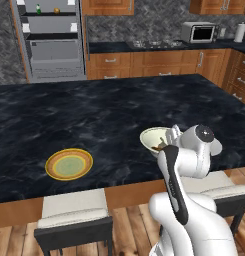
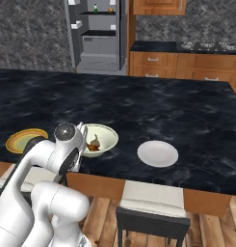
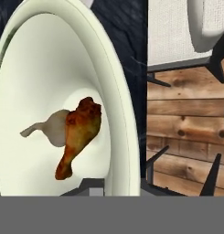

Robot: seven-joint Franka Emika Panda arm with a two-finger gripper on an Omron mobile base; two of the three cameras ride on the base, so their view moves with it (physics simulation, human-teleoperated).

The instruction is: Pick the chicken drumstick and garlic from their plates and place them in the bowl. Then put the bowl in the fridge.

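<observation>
The two-finger end effector (image 2: 82, 144) was clenched on the rim of the deep cream-white bowl (image 2: 106, 135) at lower centre, near the front edge of the black marble desk (image 1: 119, 110). Inside lay the reddish-brown chicken drumstick (image 3: 79, 135) touching the pale garlic bulb (image 3: 51, 128). The tall grey fridge (image 1: 51, 42) stood open at upper left.

No legible text, labels, brand marks, numbers or signs appear on any object in these views.
</observation>
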